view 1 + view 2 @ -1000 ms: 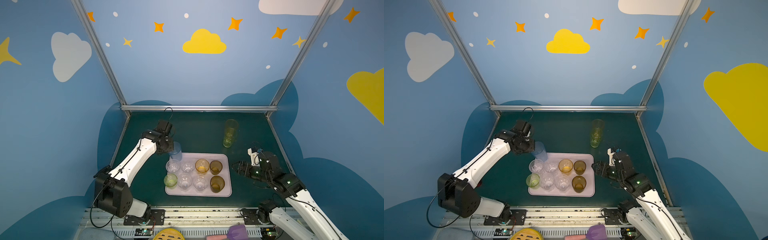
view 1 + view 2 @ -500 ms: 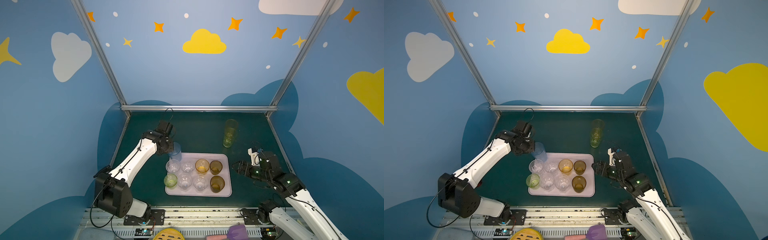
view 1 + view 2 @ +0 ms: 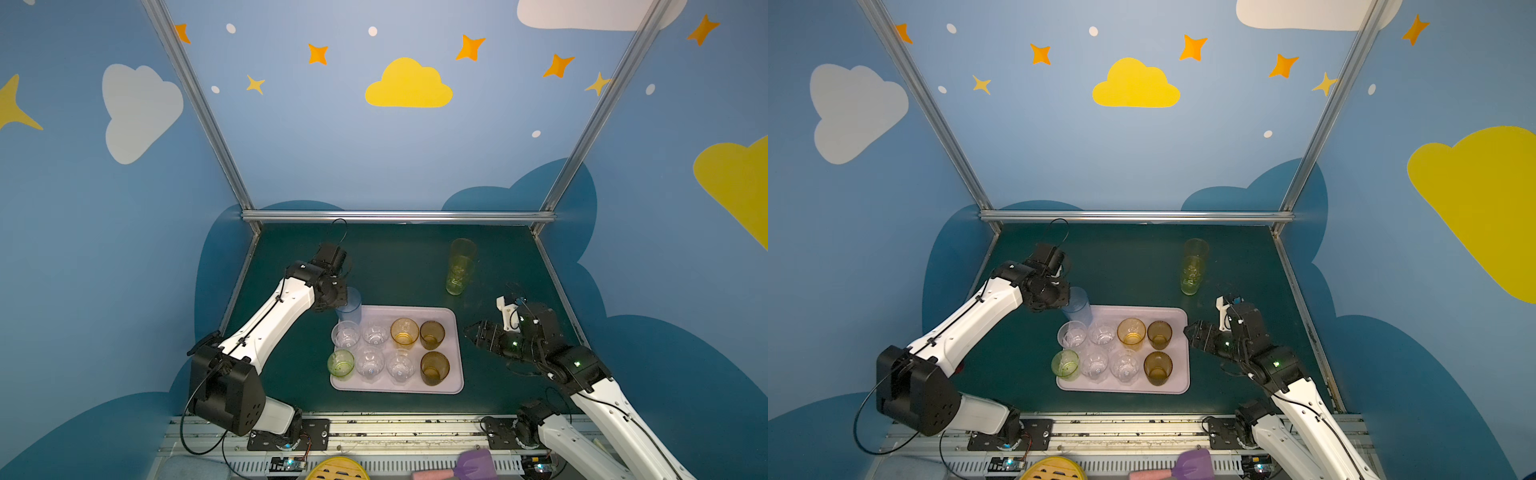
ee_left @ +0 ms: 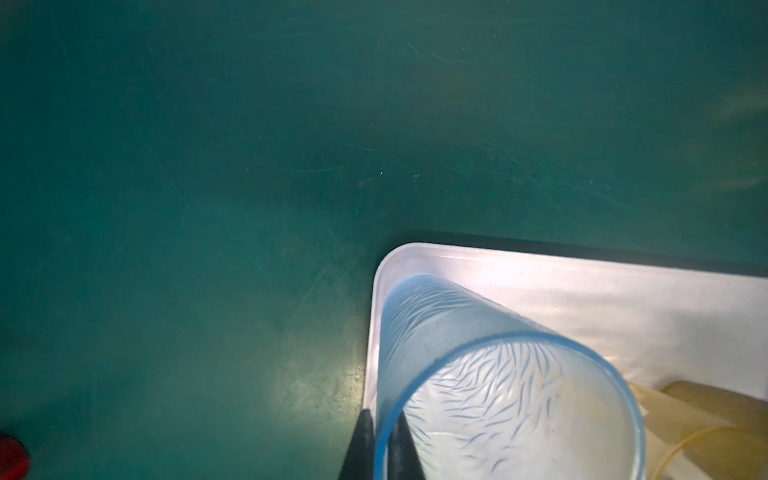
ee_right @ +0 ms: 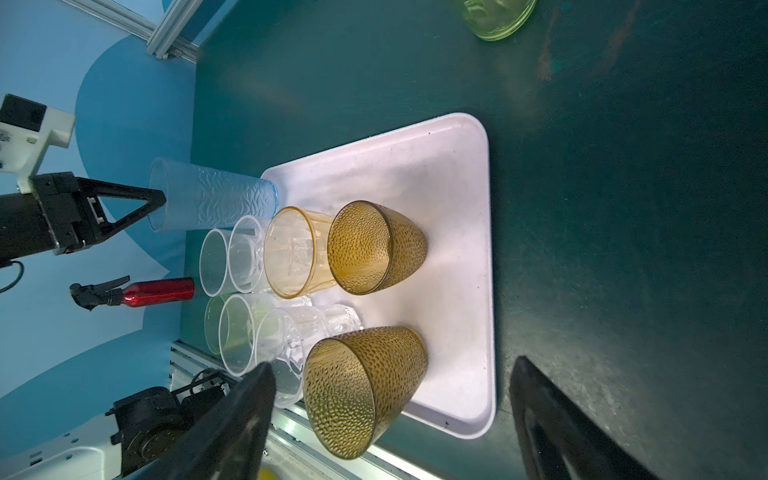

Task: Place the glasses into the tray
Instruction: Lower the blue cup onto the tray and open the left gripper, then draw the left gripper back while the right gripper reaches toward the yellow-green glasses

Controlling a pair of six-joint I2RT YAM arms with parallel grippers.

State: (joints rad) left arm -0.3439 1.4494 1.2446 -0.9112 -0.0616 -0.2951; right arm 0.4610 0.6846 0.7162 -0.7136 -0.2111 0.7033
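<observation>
Little has shifted: left hand (image 4: 381,444) pinches blue glass (image 4: 436,324) at tray (image 4: 582,291) corner (right hand (image 5: 392,365) wide, empty).

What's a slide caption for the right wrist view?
The left gripper pinches the rim of the pale blue glass in the tray corner, beside eight short glasses; the right gripper is open.
</observation>
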